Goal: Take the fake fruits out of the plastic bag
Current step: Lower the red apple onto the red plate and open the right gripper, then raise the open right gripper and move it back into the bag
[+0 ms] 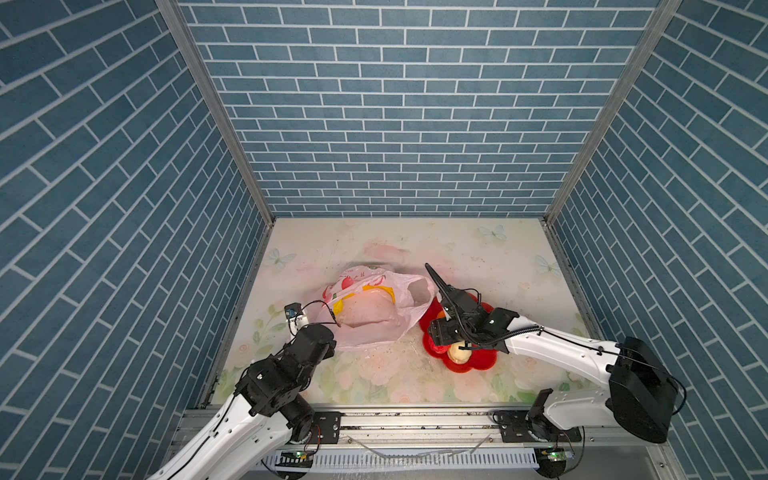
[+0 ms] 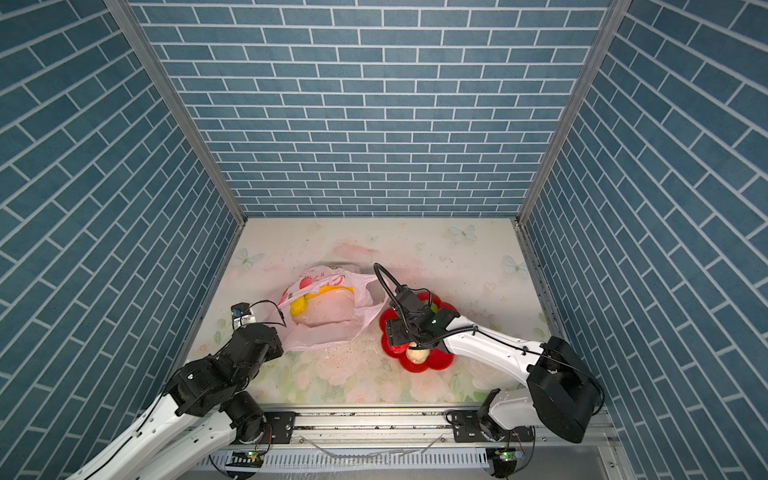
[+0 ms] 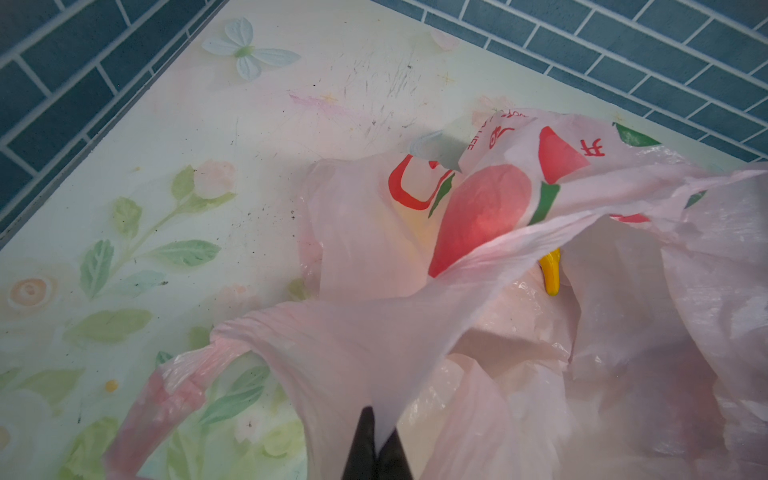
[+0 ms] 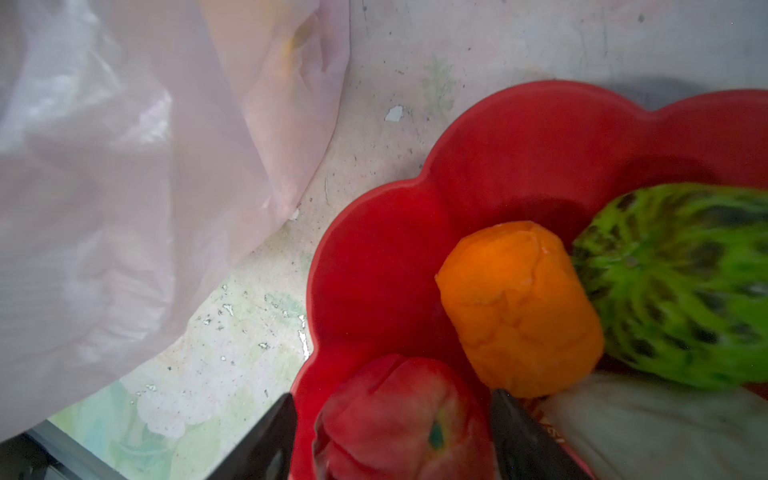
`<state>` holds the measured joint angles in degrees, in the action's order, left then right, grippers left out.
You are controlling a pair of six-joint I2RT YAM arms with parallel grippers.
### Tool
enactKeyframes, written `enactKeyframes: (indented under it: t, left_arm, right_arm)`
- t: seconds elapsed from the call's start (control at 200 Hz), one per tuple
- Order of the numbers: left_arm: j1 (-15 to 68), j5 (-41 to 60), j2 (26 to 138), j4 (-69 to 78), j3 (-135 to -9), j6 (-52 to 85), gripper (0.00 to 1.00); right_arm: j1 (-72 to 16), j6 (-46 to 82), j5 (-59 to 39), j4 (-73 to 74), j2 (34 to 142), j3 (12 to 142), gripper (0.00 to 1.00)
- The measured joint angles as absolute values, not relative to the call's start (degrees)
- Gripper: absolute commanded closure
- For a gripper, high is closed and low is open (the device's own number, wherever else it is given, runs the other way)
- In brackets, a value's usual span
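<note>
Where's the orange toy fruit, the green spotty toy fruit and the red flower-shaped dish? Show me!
Orange toy fruit (image 4: 519,307): right wrist view, middle of its wrinkled side.
Green spotty toy fruit (image 4: 681,282): right wrist view, middle of its patterned skin.
Red flower-shaped dish (image 4: 374,257): right wrist view, bare inner wall.

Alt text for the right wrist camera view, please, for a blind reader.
The right gripper stands open, black fingers either side of a wrinkled red toy fruit lying in a red flower-shaped dish. Beside it lie a lumpy orange toy fruit, a green dark-speckled one and a cream one. A pale-pink translucent plastic bag lies next to the dish.
</note>
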<state>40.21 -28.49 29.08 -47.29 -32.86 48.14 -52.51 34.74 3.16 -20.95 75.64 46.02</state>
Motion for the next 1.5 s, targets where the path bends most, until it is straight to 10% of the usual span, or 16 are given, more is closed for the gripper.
enactKeyframes:
  t: [0.7, 1.5]
  left_arm:
    - [40.2, -24.1, 28.8, -47.3, -31.8, 44.2, 1.00]
    - [40.2, -26.9, 26.5, -49.6, -31.0, 46.0, 1.00]
  right_arm:
    - [-53.9, 29.2, 8.9, -34.4, 67.2, 60.4, 0.46]
    - [-64.0, 28.0, -2.5, -12.8, 107.0, 81.9, 0.58]
